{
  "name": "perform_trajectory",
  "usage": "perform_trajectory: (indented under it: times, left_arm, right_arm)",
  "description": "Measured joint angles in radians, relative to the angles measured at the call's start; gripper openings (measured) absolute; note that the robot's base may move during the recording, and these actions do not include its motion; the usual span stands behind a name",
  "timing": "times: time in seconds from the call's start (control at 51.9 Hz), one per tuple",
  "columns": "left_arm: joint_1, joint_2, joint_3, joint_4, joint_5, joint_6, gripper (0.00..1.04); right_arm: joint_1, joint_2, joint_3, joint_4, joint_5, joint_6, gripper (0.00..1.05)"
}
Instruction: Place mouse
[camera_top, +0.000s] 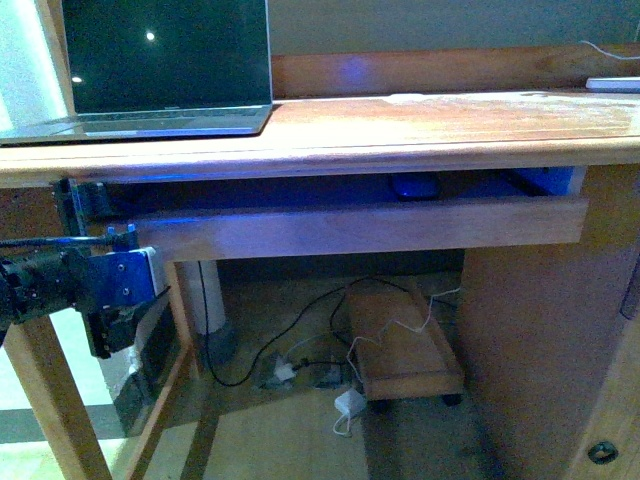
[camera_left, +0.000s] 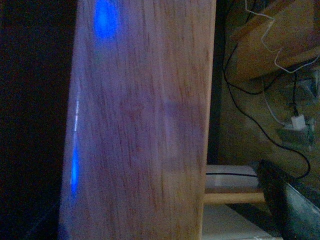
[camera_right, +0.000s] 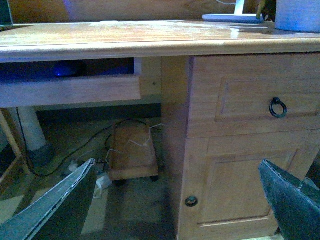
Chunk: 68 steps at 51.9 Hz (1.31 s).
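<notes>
Mouse: the small dark grey, dome-shaped matte mouse (camera_top: 413, 186) lies in the pull-out wooden tray (camera_top: 360, 232) under the front edge of the light brown wooden table (camera_top: 450, 125), right of the middle and just behind the tray's front board. Nothing touches it.
Table top: an open dark grey laptop (camera_top: 165, 60) stands at the far left corner. The rest of the top carries nothing the task needs.
Left fingers: the left fingers (camera_left: 292, 202) sit close against the left end of the tray's front board. Only one shows in the wrist view, so I cannot tell how wide they stand.
Right fingers: the right fingers (camera_right: 55, 205) are spread wide with nothing between them. They hang low before the table's right-hand cabinet, well apart from the mouse.
Step in hand: the mouse looks already set down in the tray, so the work now seems to be on the tray itself.
Next move: probably a straight, level pull on the front board towards me, gentle enough that the mouse does not slide.
</notes>
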Motion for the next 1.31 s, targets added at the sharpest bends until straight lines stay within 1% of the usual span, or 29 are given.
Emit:
perform_trajectory:
  times: [0.039, 0.116, 0.173, 0.25, 0.289, 0.327, 0.481, 0.597, 0.693, 0.77, 0.809, 0.847, 0.886, 0.982, 1.04, 1.059, 1.174, 1.194, 1.309]
  left_arm:
    - [-0.005, -0.009, -0.001, -0.044, -0.028, 0.0, 0.97]
    - [-0.016, -0.077, -0.029, -0.229, -0.071, -0.024, 0.97]
    - [-0.021, -0.122, -0.045, -0.331, -0.09, -0.05, 0.97]
    - [-0.029, -0.211, -0.092, -0.496, -0.08, -0.135, 0.97]
    - [-0.034, -0.264, -0.131, -0.563, -0.054, -0.181, 0.97]
    - [-0.037, -0.305, -0.167, -0.598, -0.035, -0.209, 0.97]
    - [-0.068, -0.429, -0.303, -0.621, 0.037, -0.329, 0.97]
    - [-0.126, -0.54, -0.417, -0.613, 0.071, -0.475, 0.97]
    - [-0.174, -0.618, -0.495, -0.558, 0.07, -0.632, 0.97]
    - [-0.202, -0.671, -0.542, -0.497, 0.042, -0.802, 0.97]
    - [-0.212, -0.692, -0.559, -0.473, 0.015, -0.872, 0.97]
    - [-0.229, -0.727, -0.584, -0.431, -0.029, -0.989, 0.97]
    - [-0.241, -0.76, -0.605, -0.404, -0.059, -1.068, 0.97]
    - [-0.293, -0.904, -0.657, -0.358, -0.222, -1.257, 0.97]
    - [-0.316, -0.991, -0.682, -0.356, -0.299, -1.349, 0.97]
    - [-0.32, -1.006, -0.687, -0.356, -0.309, -1.362, 0.97]
    - [-0.36, -1.151, -0.742, -0.393, -0.408, -1.478, 0.97]
    - [-0.374, -1.204, -0.766, -0.409, -0.437, -1.507, 0.97]
    - [-0.421, -1.384, -0.829, -0.508, -0.529, -1.598, 0.97]
  right_arm:
    - [0.0, 0.0, 0.0, 0.0, 0.0, 0.0, 0.97]
    - [0.0, 0.0, 0.0, 0.0, 0.0, 0.0, 0.97]
    - [0.0, 0.0, 0.0, 0.0, 0.0, 0.0, 0.97]
    - [0.0, 0.0, 0.0, 0.0, 0.0, 0.0, 0.97]
    - [0.0, 0.0, 0.0, 0.0, 0.0, 0.0, 0.97]
    - [0.0, 0.0, 0.0, 0.0, 0.0, 0.0, 0.97]
    - [0.0, 0.0, 0.0, 0.0, 0.0, 0.0, 0.97]
    - [0.0, 0.0, 0.0, 0.0, 0.0, 0.0, 0.97]
    - [0.0, 0.0, 0.0, 0.0, 0.0, 0.0, 0.97]
    - [0.0, 0.0, 0.0, 0.0, 0.0, 0.0, 0.97]
    - [0.0, 0.0, 0.0, 0.0, 0.0, 0.0, 0.97]
    - [0.0, 0.0, 0.0, 0.0, 0.0, 0.0, 0.97]
    - [0.0, 0.0, 0.0, 0.0, 0.0, 0.0, 0.97]
    - [0.0, 0.0, 0.0, 0.0, 0.0, 0.0, 0.97]
    - [0.0, 0.0, 0.0, 0.0, 0.0, 0.0, 0.97]
    - [0.0, 0.0, 0.0, 0.0, 0.0, 0.0, 0.97]
    - [0.0, 0.0, 0.0, 0.0, 0.0, 0.0, 0.97]
    - [0.0, 0.0, 0.0, 0.0, 0.0, 0.0, 0.97]
    - [0.0, 0.0, 0.0, 0.0, 0.0, 0.0, 0.97]
